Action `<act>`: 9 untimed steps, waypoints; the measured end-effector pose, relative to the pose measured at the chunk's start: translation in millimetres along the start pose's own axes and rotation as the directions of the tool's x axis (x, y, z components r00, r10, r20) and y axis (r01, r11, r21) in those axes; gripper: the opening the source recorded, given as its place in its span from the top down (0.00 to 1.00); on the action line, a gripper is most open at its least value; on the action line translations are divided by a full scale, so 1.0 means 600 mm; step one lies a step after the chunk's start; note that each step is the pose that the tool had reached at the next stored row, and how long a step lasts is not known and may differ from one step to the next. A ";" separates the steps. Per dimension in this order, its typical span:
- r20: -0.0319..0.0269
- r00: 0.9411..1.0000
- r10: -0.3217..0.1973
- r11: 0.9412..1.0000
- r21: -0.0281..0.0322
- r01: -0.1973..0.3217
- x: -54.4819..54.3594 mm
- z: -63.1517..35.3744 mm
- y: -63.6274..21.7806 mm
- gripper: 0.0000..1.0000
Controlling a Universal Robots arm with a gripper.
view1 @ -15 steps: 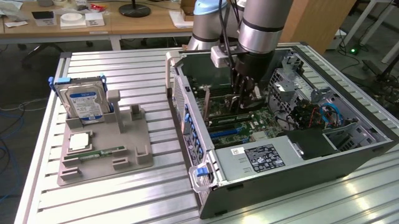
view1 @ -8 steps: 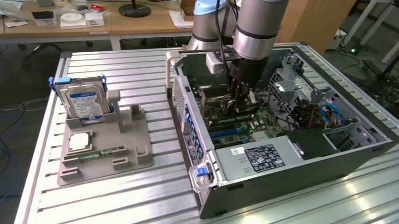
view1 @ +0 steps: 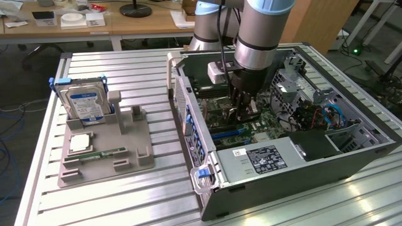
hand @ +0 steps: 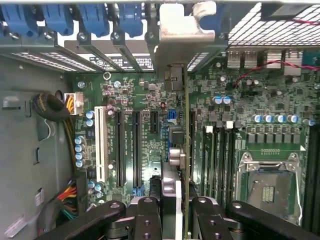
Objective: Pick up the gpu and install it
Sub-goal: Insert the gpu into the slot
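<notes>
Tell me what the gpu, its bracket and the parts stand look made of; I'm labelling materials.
gpu: seen edge-on in the gripper, a thin greenish board, likely fibreglass circuit laminate.
bracket: bare metal, probably steel, by its silvery matte sheen and bent tab.
parts stand: uniform dull grey with moulded posts, probably plastic, possibly printed.

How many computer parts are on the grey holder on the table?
3: a hard drive standing upright, a pale square chip lying flat, and a green memory stick beside the chip. Nothing seems hidden.

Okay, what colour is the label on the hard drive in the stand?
Blue and white, clearest in the exterior view: hard drive.
</notes>
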State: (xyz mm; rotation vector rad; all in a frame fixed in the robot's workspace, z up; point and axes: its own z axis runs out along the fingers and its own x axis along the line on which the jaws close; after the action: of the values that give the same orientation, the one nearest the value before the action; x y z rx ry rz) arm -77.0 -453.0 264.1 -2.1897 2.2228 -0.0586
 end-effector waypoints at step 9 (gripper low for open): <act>0.002 1.000 -0.003 1.000 0.000 0.003 0.000 0.011 0.011 0.71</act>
State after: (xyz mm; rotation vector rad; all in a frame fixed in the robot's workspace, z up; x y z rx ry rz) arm -83.5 -453.0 257.5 -2.1923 2.2183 -0.0570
